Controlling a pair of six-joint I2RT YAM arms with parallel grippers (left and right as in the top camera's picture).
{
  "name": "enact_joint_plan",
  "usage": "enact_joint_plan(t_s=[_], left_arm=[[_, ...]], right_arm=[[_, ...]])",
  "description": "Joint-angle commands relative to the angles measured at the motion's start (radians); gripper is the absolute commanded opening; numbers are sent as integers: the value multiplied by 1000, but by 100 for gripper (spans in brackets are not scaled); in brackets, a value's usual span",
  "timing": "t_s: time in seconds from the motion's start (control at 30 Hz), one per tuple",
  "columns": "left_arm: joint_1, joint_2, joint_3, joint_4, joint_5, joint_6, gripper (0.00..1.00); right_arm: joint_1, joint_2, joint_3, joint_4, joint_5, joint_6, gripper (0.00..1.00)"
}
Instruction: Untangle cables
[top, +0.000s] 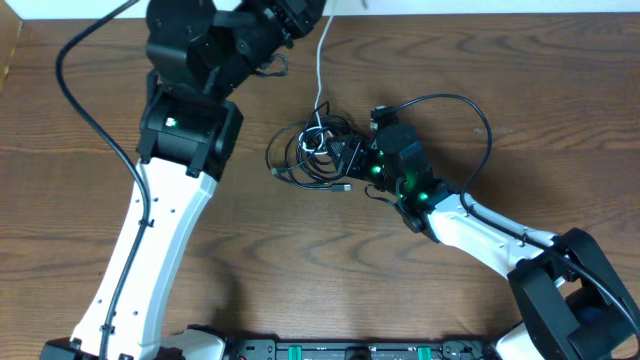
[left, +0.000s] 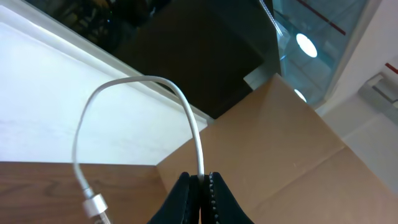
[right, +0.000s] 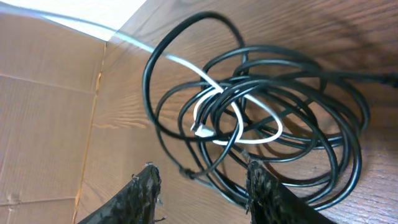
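Here: white cable (left: 186, 109) pinched, black cables (right: 249, 81) knotted

Left tool (left: 200, 180) clamps the white cable, well apart from the black cables on the counter (top: 300, 270). Right tool (right: 202, 169), half open and empty, sits just beside them.

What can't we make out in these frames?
Overhead: left pincer is out of view past the top edge; right pincer covers part of the black cables.
Right wrist: the black loops overlap, so their count is unclear.
Left wrist: the plug of the white cable is cut off by the bottom edge.
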Motion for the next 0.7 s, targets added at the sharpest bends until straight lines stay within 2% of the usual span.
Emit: enact_joint_plan(t_s=[0.0, 0.13, 0.17, 0.23, 0.27, 0.43, 0.67], left_arm=[[-24, 2, 18, 19, -7, 52, 7], [-29, -1, 18, -30, -6, 114, 7], [-19, -1, 18, -145, -6, 177, 7], [-10, 0, 18, -246, -8, 232, 7], [1, 0, 18, -354, -26, 291, 7], [60, 5, 17, -709, -222, 401, 7], [196, 50, 17, -938, -435, 470, 7]], right_arm=[[-2, 2, 11, -25, -16, -23, 44], [-57, 2, 11, -121, -16, -77, 47], [-81, 2, 11, -146, -16, -95, 47], [-99, 2, 11, -173, -15, -105, 47], [-116, 2, 11, -197, -15, -123, 47], [-152, 2, 11, -237, -14, -144, 47], [-164, 2, 11, -268, -3, -154, 49]])
